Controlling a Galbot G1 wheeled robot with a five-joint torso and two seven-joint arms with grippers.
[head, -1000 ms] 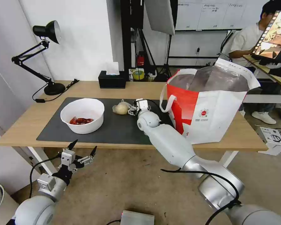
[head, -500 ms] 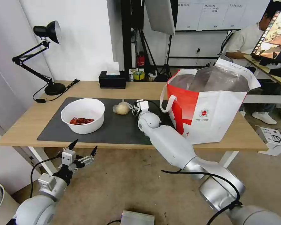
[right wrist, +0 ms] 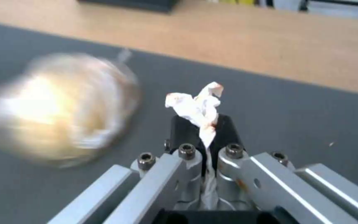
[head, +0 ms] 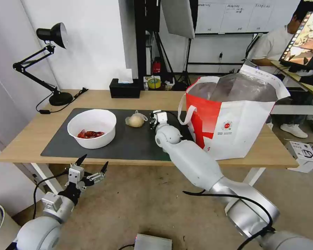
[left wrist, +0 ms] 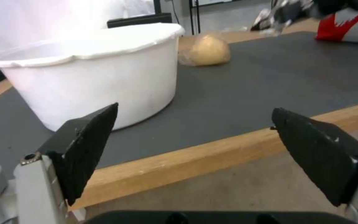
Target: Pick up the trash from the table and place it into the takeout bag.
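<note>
My right gripper (head: 152, 121) hovers low over the dark mat (head: 128, 144) of the table (head: 27, 139), shut on a small crumpled white tissue (right wrist: 199, 107) with reddish stains. The tissue sticks out past my gripper (right wrist: 202, 132). Just to the left lies the knotted clear bag with a beige lump (head: 135, 120) (right wrist: 59, 105) (left wrist: 207, 50). The white bowl with red scraps (head: 91, 128) (left wrist: 88, 71) sits further left on the mat. The red-and-white takeout bag (head: 233, 121) stands open at the right. My left gripper (head: 94, 162) (left wrist: 194, 110) hangs open just in front of the table's front edge.
A black tissue box (head: 125, 88) and a black desk lamp (head: 54, 67) stand at the table's back. A white box (head: 304, 154) lies on the floor to the right. The takeout bag's white handle (head: 185, 116) hangs close to my right wrist.
My right gripper has drawn slightly right, away from the knotted bag, holding the tissue. The left arm has not moved.
</note>
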